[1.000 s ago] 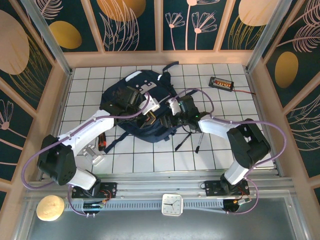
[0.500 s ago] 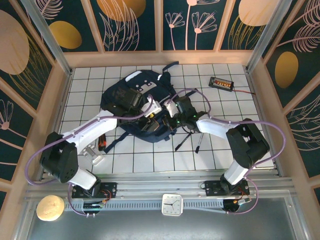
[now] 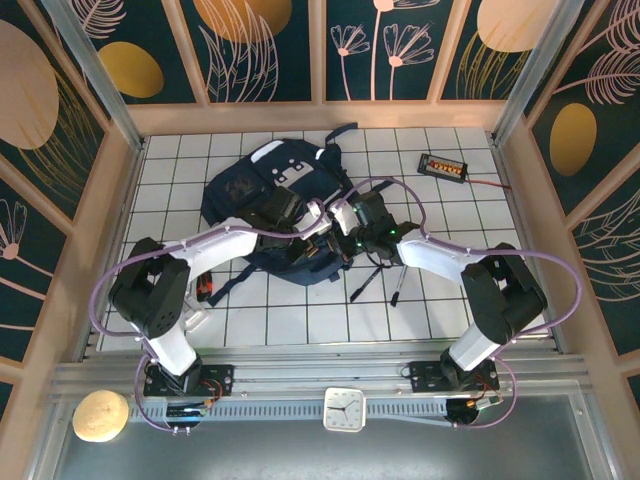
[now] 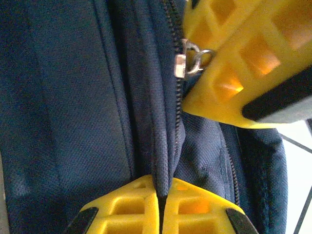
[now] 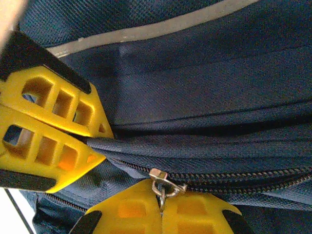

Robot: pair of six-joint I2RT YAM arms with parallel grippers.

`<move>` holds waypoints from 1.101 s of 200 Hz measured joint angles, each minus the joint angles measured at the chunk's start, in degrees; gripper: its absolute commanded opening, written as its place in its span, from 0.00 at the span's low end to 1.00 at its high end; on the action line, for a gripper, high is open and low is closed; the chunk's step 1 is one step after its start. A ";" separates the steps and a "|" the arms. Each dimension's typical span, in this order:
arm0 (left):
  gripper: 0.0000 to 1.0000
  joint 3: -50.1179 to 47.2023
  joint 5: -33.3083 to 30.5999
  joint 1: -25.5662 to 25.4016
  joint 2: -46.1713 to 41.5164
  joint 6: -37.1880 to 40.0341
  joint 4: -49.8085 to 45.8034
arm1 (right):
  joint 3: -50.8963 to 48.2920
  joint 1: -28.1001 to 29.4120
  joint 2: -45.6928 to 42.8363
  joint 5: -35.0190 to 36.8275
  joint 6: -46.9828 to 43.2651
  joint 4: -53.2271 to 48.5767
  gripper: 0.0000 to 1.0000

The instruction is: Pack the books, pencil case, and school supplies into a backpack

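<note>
1. backpack [image 3: 250, 195]: centre of frame, on desk [image 3: 300, 320].
2. left gripper [image 4: 161, 204]: closed, pinching backpack seam.
3. right gripper [image 5: 161, 207]: closed on zipper pull [image 5: 163, 181].
4. pens [image 3: 397, 287]: right of backpack.

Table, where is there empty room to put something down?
Bare tiles lie in front, between the backpack and the arm bases, and far right, between the black box and the right arm. The middle is crowded: the left hand and right hand grip the backpack by the pens.
</note>
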 measured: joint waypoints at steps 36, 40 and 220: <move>0.00 -2.38 -0.70 0.00 -3.45 -0.22 0.98 | 1.27 -3.02 1.03 0.92 -3.91 -1.90 0.00; 0.00 -2.82 -0.92 0.00 -4.22 -0.15 0.94 | 1.73 -3.65 1.18 1.40 -4.55 -2.10 0.00; 0.00 -10.34 -13.99 -4.15 -11.56 16.15 6.84 | 20.83 -14.84 20.33 -0.76 -41.99 4.37 0.00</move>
